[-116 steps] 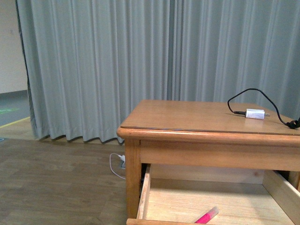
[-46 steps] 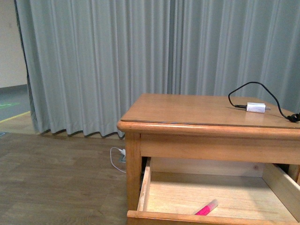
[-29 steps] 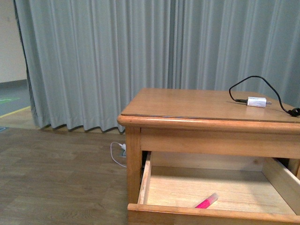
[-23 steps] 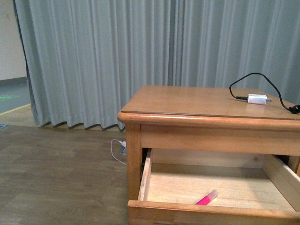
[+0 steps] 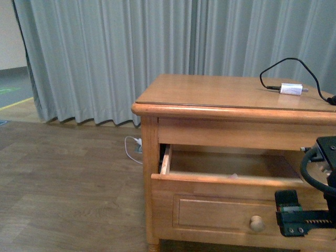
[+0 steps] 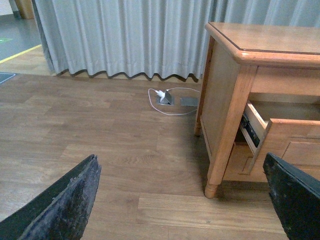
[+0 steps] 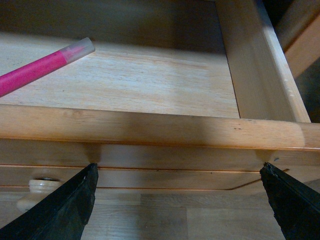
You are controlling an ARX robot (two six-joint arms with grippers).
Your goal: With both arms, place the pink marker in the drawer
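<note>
1. The nightstand (image 5: 220, 92) stands on the wood floor in front of a grey curtain.
2. Its upper drawer (image 5: 226, 180) is partly pulled out, and the gap is wide enough to see inside. The job looks nearly finished, with closing the drawer probably the only step left.
3. The right gripper (image 7: 177, 166) hangs in front of the drawer face, to the right of the round knob (image 5: 256, 223). Its fingers are spread wide and hold nothing. It seems placed there to push the front or take the knob.
4. The left gripper (image 6: 180, 157) is also spread and empty. It sits over the floor, well apart from the nightstand's left side, probably to stay out of the way.
5. The pink marker (image 7: 40, 67) lies flat on the drawer bottom, near the front wall. It is inside, beyond the rim from the right gripper and off to one side of its fingers, touching neither. In the front view the drawer front hides it.
</note>
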